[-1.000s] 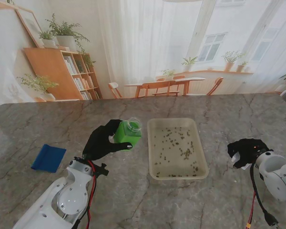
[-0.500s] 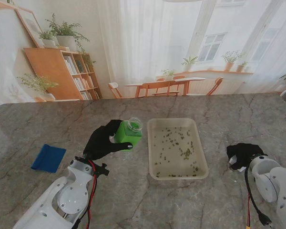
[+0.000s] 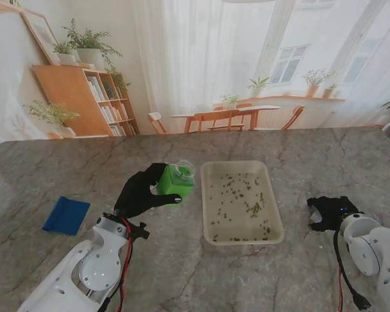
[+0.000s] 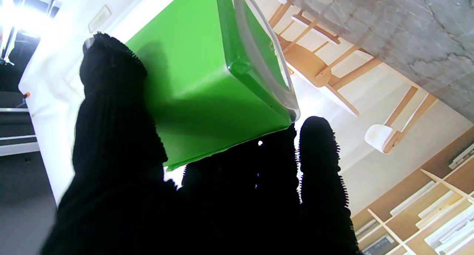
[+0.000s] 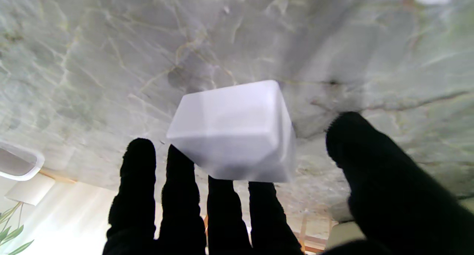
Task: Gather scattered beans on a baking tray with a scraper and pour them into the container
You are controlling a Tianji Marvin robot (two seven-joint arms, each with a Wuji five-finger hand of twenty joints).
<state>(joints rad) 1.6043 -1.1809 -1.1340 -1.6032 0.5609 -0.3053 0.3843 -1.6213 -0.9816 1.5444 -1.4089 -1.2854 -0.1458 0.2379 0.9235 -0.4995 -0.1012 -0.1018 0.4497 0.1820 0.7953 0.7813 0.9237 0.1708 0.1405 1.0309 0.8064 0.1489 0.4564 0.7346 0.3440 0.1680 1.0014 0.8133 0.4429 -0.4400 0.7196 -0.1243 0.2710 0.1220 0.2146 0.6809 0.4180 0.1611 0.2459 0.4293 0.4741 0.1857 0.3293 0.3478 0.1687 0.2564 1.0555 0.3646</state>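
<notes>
The left hand [image 3: 140, 190] grips the green jar [image 3: 175, 180], lifted just left of the tray [image 3: 210, 195] of scattered beans [image 3: 247, 198]. The right hand [image 3: 327, 212] has let go of a white lid [image 5: 237, 131] on the table. The scraper [image 3: 66, 215] lies untouched, well outside the left hand; best set the jar down upright first.

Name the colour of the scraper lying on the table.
Blue; the scraper shows best in the stand view, lying untouched left of the left hand.
</notes>
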